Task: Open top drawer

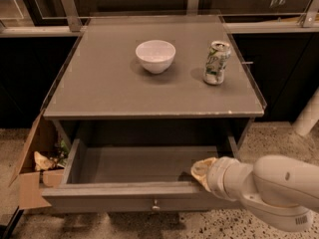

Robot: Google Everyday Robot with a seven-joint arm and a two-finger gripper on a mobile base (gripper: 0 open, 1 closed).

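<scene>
The top drawer (129, 195) of the grey cabinet stands pulled out, its shallow plain grey inside in view and its small round metal knob (156, 205) on the front. My gripper (202, 172) sits at the drawer's front right corner, over its front rim, at the end of the white arm (271, 190) that comes in from the lower right. The lower drawer is hidden below the open one.
A white bowl (155, 56) and a drinks can (217, 62) stand on the cabinet top (99, 83). An open cardboard box (35, 171) with scraps sits on the floor at the left. A glass-fronted counter runs behind.
</scene>
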